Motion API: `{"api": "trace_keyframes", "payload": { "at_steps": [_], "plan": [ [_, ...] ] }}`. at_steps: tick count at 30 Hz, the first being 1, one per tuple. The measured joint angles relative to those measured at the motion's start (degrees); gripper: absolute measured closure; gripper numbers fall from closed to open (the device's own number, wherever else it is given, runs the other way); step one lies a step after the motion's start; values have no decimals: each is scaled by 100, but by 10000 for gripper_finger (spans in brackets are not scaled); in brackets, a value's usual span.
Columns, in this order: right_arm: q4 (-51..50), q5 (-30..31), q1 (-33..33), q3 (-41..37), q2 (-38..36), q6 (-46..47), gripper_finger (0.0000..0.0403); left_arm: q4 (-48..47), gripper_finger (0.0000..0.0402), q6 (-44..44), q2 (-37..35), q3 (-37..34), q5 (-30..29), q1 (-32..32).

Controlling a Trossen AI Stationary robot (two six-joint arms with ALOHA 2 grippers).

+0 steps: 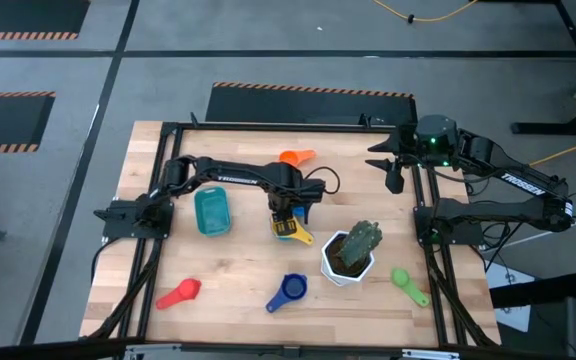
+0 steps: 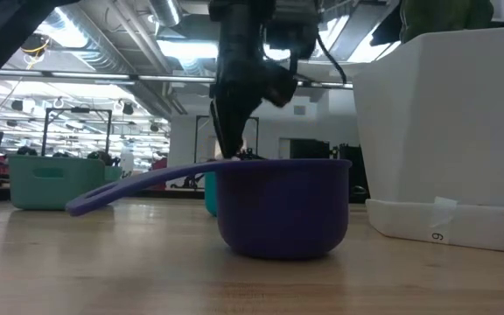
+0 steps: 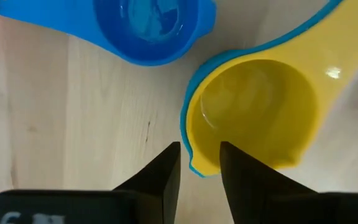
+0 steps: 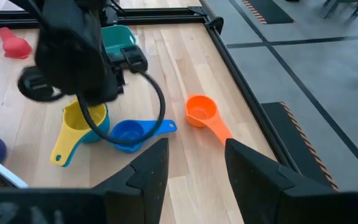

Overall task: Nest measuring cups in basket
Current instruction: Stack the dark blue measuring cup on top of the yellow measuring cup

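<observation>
A pale wooden tabletop framed by black rails stands on a grey floor with hazard-striped mats, and the low view looks across it into a workshop with ceiling lights. The left end effector hangs near the middle of the tabletop, its two dark fingers a narrow gap apart and above the yellow plastic measuring cup, which sits inside a light-blue cup whose edge shows around it; the fingers are clear of the rim. Just beyond its fingertips lies a mid-blue plastic measuring cup, close to the yellow one but apart from it. The small teal rectangular plastic basket stands beside this end effector toward the arm's base side, with bare wood between them. Farther off past the mid-blue cup lies an orange measuring cup near the tabletop's far edge. On the other side of the end effector, the white hexagonal pot with a green plant stands close, narrowing the room there. Toward the near edge lie a dark blue measuring cup, a red measuring cup and a green measuring cup, each with open wood around it. The right end effector waits at the far right corner over the rail, fingers apart and empty.
</observation>
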Motion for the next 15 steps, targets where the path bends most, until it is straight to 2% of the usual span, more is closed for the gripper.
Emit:
{"api": "trace_keyframes", "payload": {
  "at_steps": [8, 15],
  "plan": [
    [-86, 0, 2, 0, 0, 0, 240, 254, 296, 50, -405, 4, -29, -382],
    [-88, 2, 2, 0, 0, 2, 240, 895, 296, 197, -419, 4, -32, -960]
  ]
}}
